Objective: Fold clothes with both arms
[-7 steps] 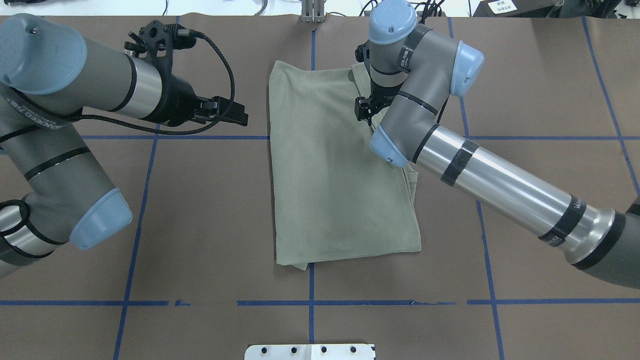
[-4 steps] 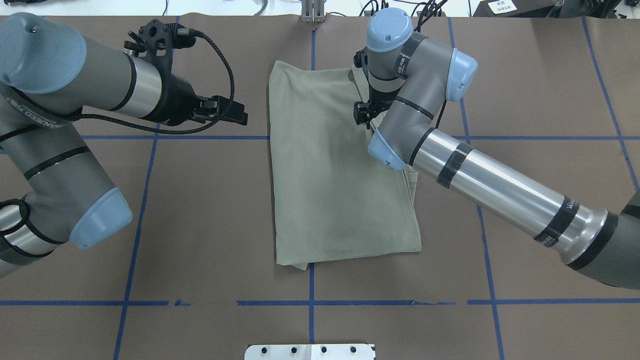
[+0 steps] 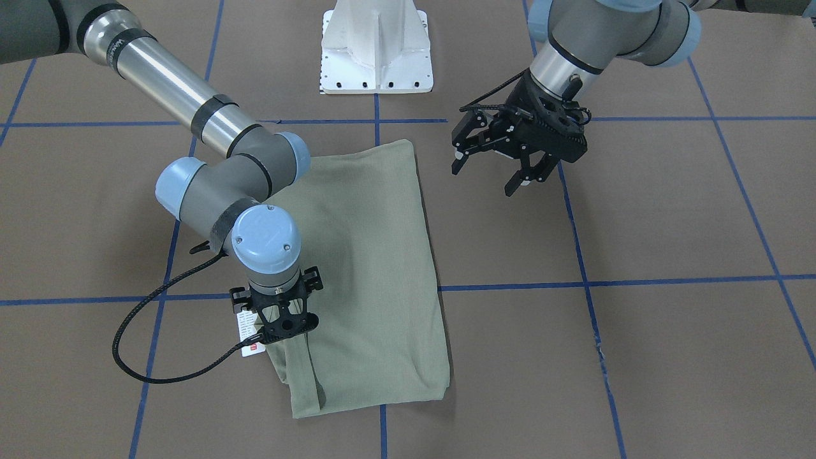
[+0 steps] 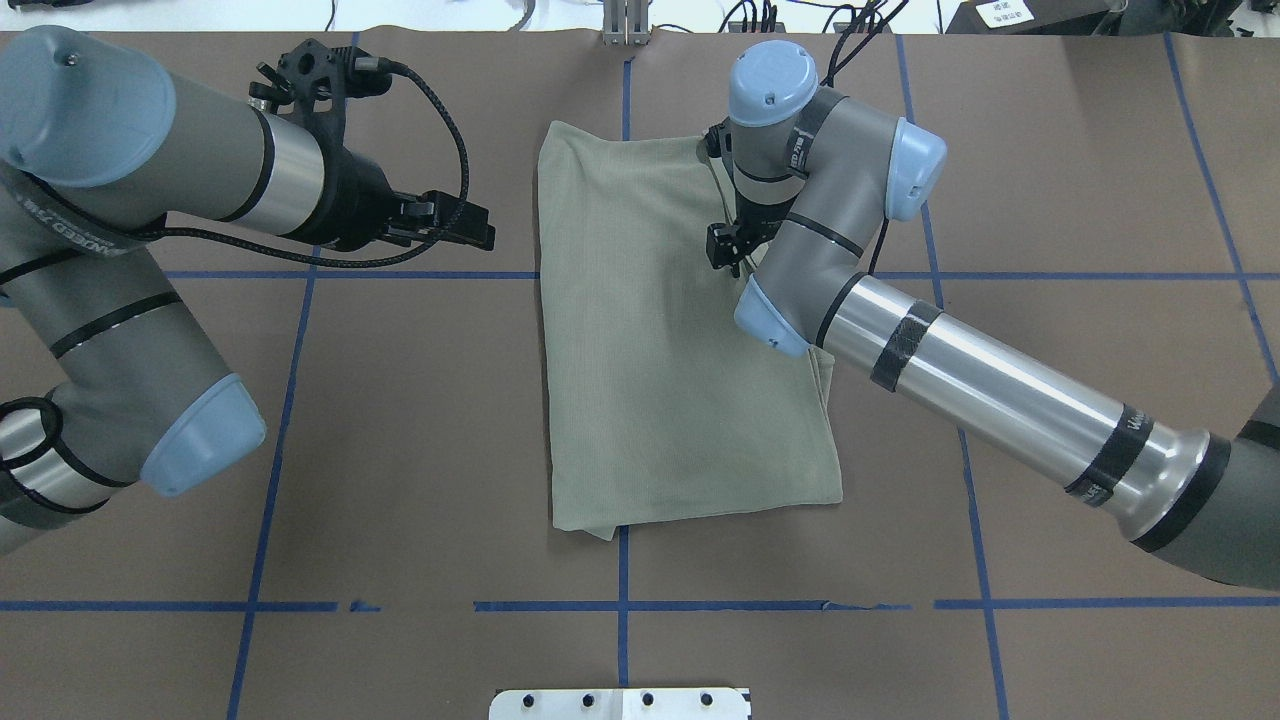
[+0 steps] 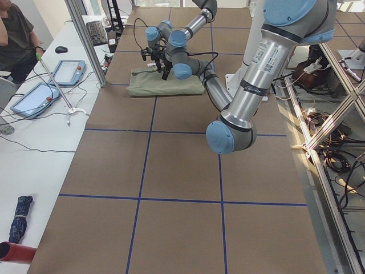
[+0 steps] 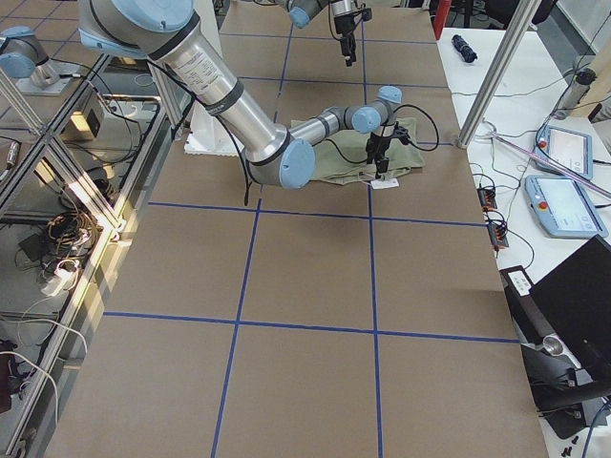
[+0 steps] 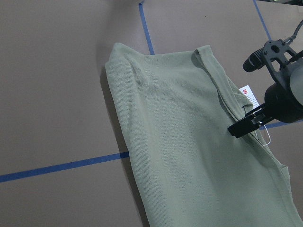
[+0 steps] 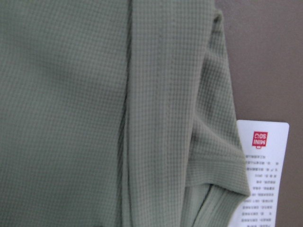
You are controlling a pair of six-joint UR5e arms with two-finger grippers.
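Edged slightly inward over shirt (image 4: 660, 350) with right gripper (image 4: 722, 250), low beside hang tag (image 3: 245, 333); jaws wide open. Holds left gripper (image 3: 483, 180) wide open above table (image 3: 637, 223), apart from shirt.

Overhead opposite front view, wrist views close, shirt (image 4: 680, 350) shared

The table (image 4: 400, 450) has a brown cover crossed by blue tape lines (image 4: 623, 605). A white pedestal base (image 3: 376, 48) stands on it. On a white side table (image 5: 40, 171) lie a tablet (image 5: 71, 71), a second tablet (image 5: 31, 98), a keyboard (image 5: 98, 32), a mouse (image 5: 61, 49) and a folded dark umbrella (image 5: 20, 217). A person (image 5: 14, 34) sits near its far end.
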